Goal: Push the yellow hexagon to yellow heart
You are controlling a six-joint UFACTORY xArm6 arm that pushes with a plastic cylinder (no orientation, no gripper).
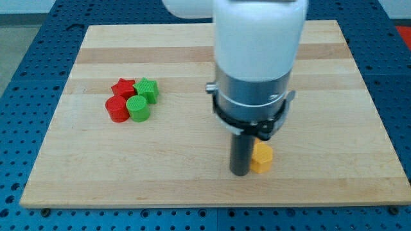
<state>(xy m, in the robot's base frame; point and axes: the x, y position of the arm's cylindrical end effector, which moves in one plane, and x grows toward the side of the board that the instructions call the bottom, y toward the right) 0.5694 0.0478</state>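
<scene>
The yellow hexagon lies near the board's bottom edge, right of centre. My tip rests on the board and touches the hexagon's left side. The arm's large white and grey body hides the area above the hexagon, so the yellow heart and the two blue blocks do not show.
A cluster sits at the view's left: a red star, a green star, a red cylinder and a green cylinder. The wooden board lies on a blue perforated table.
</scene>
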